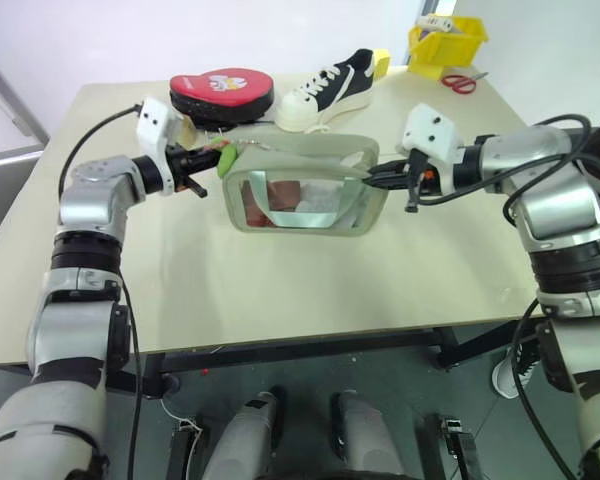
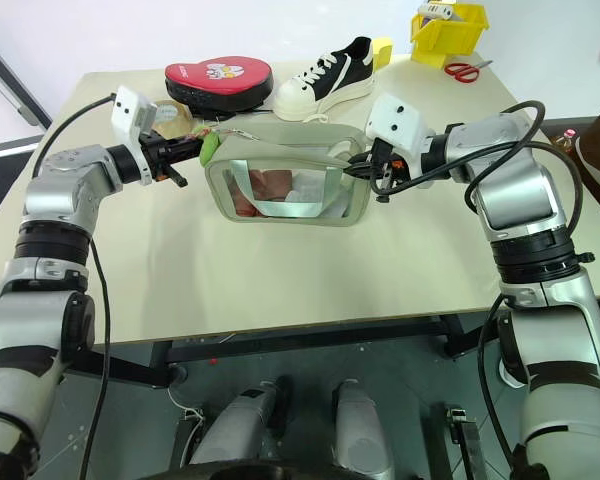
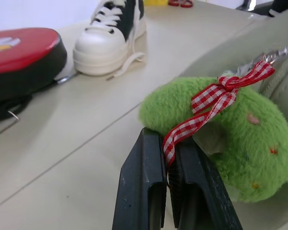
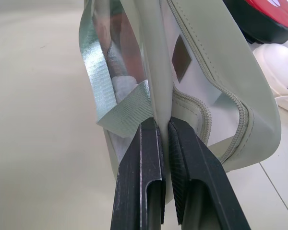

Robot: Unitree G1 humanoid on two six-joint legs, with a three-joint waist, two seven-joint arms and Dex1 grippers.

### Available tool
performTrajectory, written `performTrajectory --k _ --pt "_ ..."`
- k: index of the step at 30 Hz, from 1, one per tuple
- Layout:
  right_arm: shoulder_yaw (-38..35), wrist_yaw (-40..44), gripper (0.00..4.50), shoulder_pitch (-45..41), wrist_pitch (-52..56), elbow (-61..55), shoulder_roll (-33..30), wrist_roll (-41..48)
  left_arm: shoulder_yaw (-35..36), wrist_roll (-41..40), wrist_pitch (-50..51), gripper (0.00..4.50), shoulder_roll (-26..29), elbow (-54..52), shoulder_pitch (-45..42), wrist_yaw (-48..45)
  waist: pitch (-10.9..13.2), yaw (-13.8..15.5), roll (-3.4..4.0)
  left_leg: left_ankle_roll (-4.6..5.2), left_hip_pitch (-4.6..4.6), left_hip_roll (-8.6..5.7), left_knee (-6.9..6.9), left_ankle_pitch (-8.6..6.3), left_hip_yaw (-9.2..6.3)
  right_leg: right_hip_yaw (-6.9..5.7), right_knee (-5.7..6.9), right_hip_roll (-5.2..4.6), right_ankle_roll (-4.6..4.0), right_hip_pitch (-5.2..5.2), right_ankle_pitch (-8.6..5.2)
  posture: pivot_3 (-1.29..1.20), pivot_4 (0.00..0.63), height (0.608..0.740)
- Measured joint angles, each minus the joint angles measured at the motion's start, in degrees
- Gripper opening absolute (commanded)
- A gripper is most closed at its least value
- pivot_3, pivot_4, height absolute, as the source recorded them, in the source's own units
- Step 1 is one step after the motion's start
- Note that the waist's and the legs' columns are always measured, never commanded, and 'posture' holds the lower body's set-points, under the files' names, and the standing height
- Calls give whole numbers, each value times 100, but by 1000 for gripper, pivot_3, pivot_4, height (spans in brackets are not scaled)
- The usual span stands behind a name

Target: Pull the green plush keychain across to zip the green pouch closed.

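Left gripper (image 3: pixel 169 158) is pinching the green plush keychain (image 3: pixel 221 129); right gripper (image 4: pixel 164 139) is clamping the green pouch (image 1: pixel 305 190) edge. Zip pull not started.

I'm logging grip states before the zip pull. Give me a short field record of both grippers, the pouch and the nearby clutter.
left gripper: shut on the green plush keychain, pinching its red checked ribbon
right gripper: shut on the green pouch, clamping its end wall
pouch position: standing on the table, clear window toward the robot
zipper: open near the right gripper
behind pouch: red-black pad, black-and-white sneaker
far corner: yellow bin, red scissors
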Motion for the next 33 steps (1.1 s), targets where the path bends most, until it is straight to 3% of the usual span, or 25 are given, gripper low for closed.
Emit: performTrajectory --k 6,12,15,21,28,33 --pt "4 -79 0 -71 -52 158 46 -46 -17 -93 337 43 5 -825 -295 -163 0 2 0 0 0 0 1 0 0 -1 -1 0 0 2 0 0 150 740" --pt "30 -89 0 -124 -34 179 121 -96 -689 208 332 43 -224 -1565 -294 -372 0 -11 0 0 4 0 0 0 0 1 0 2 0 4 0 0 150 740" --pt "30 -94 0 -126 19 155 134 -95 -918 529 53 1048 -257 -1426 -295 -208 0 -16 0 0 6 1 0 0 1 2 1 2 0 3 0 0 150 740" --pt "24 -153 0 -126 125 133 134 -94 -808 531 58 4113 -138 -1227 -380 -232 0 -7 0 1 4 0 0 -1 0 0 0 2 0 3 0 0 150 740" --pt "24 -187 0 -124 125 111 140 -89 -577 299 530 4113 773 -1515 -686 -927 1 -18 1 1 4 1 -3 -1 1 1 1 4 1 0 -1 0 150 740" --pt "24 -196 0 -135 103 169 157 -97 -541 68 1011 4113 1461 -2503 -165 -1550 0 -9 2 0 7 1 -3 -1 1 2 2 3 0 2 -1 0 150 740"
